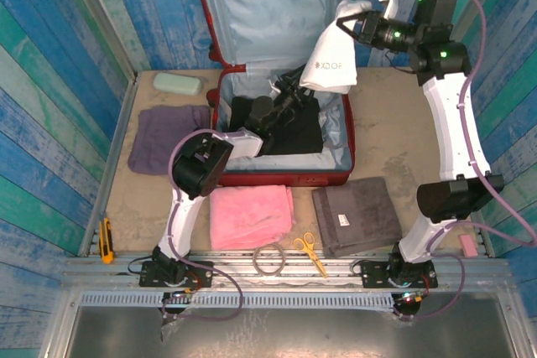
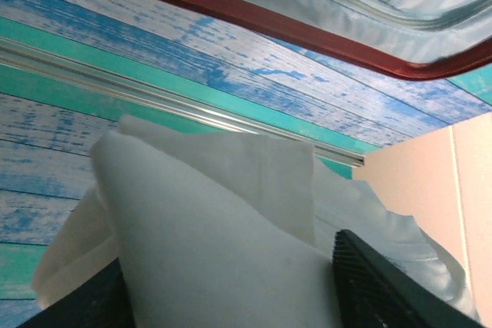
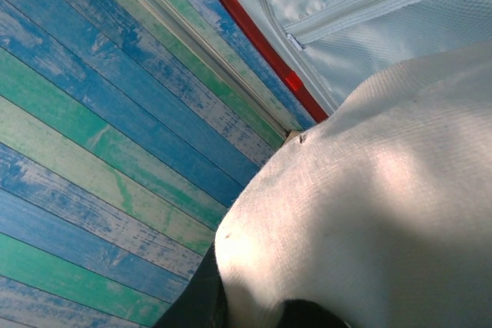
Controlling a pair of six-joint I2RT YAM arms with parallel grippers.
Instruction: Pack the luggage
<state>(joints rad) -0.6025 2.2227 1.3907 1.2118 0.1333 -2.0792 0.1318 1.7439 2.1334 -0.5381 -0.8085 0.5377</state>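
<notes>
While dangling over the red suitcase [image 1: 285, 179], open mid-table with lid [image 1: 268, 6] leaning on the back wall [image 1: 126, 6], pinched at its top by the right claw [image 1: 357, 23]: white cloth [image 1: 331, 60]. Up above the suitcase, at the cloth's lower end, left claw [image 1: 291, 91], fingers [image 2: 400, 289] either side of the cloth; cannot tell whether clamped.

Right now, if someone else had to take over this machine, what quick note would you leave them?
Right claw: shut on a white cloth, holding it above the open suitcase.
Left claw: reaching for the cloth's lower edge above the suitcase. The cloth sits between its fingers, but I cannot tell whether it grips.
Done: dark clothes lie inside.
Left: lower the white cloth in. The purple towel, pink towel and grey towel lie outside on the table, probably next to pack.
</notes>
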